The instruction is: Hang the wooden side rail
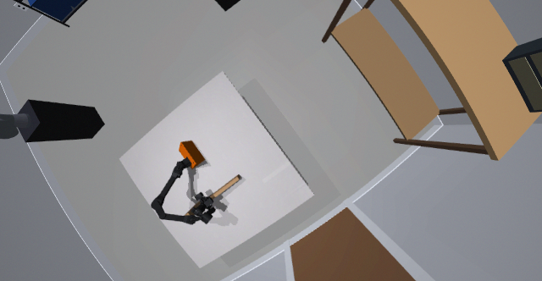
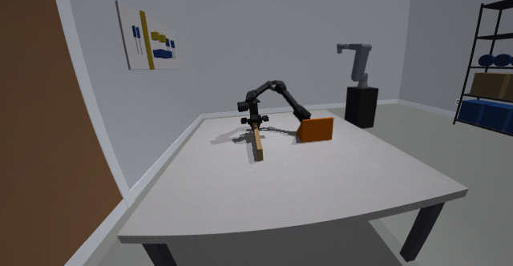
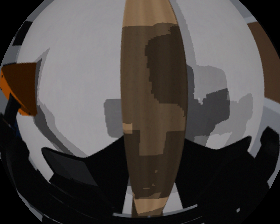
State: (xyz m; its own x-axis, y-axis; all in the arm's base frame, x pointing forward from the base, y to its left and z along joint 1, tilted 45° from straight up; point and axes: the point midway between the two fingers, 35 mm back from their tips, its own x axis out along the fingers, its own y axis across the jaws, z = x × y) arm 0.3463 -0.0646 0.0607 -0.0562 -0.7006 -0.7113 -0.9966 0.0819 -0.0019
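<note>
The wooden side rail (image 1: 226, 185) (image 2: 257, 139) (image 3: 136, 75) is a long light-brown bar, reaching out from under the gripper toward the exterior camera. That end is at table level or just above it; I cannot tell which. My gripper (image 1: 205, 202) (image 2: 255, 125) (image 3: 148, 135) points down and is shut on the rail, one finger on each side. The rail's other end shows a little beneath the arm in the top view. I cannot make out the steel hooks, the slot or the pins, and no headboard post can be told for certain.
An orange wedge-sided block (image 1: 191, 154) (image 2: 317, 130) (image 3: 22, 85) stands on the pale table (image 1: 262, 213) (image 2: 280, 202) beside the arm's base. The arm bends around from there to the rail. A door and wall are beyond one table side.
</note>
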